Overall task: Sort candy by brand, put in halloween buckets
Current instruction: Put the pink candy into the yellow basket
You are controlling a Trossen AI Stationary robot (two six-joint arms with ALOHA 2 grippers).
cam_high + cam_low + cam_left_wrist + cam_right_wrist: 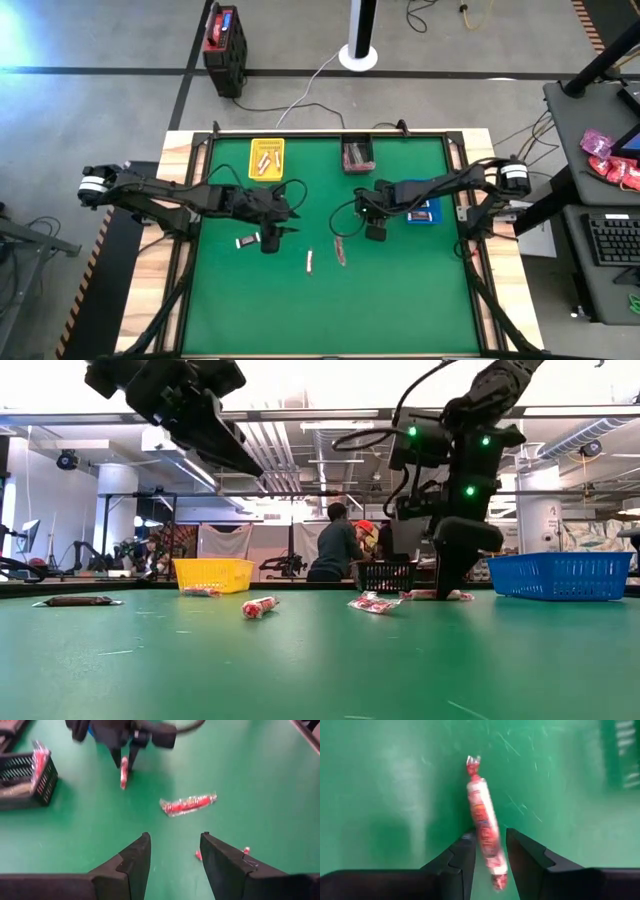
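Three candies lie loose on the green table: a dark one point(244, 242) and two pink-red ones point(310, 261) point(340, 250). My left gripper point(175, 855) is open and hovers above the table near the dark one, touching nothing. My right gripper point(490, 852) is down at the table to the left of the blue bucket point(424, 212). It is open, with one finger on either side of another pink-red candy point(485, 820) that lies flat on the table point(440, 595). The yellow bucket point(266, 158) and the black bucket point(357, 154) stand at the far edge and hold candy. My right gripper comes from above, pointing down, with its fingers point(465, 855) astride one end of the pink-red candy point(492, 857), across its length. The candy lies on the table. I cannot tell whether the fingers touch it.
Black rails frame the table point(320, 320), and the near half of the mat holds nothing. A large black-and-red box point(224, 40) stands on the floor beyond the far edge. A person point(335, 545) is in the room behind the table.
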